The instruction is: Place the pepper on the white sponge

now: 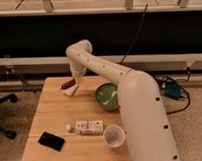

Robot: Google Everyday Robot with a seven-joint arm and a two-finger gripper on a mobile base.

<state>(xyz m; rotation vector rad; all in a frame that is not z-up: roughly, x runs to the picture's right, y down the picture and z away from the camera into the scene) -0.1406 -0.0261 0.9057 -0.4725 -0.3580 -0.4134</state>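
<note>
The dark red pepper [67, 84] is at the far left of the wooden table [55, 114], at the tip of my gripper [73, 84]. The gripper reaches down from the white arm [101, 70] and is shut on the pepper, holding it well above the tabletop. A small white block, the white sponge [70, 92], lies right under the pepper and the gripper. I cannot tell whether the pepper touches it.
A green bowl [107, 95] stands right of the gripper. A white bottle with dark spots [88, 127], a round white cup [114, 136] and a flat black slab [51, 141] lie near the front edge. The arm's big white link [143, 118] covers the table's right side.
</note>
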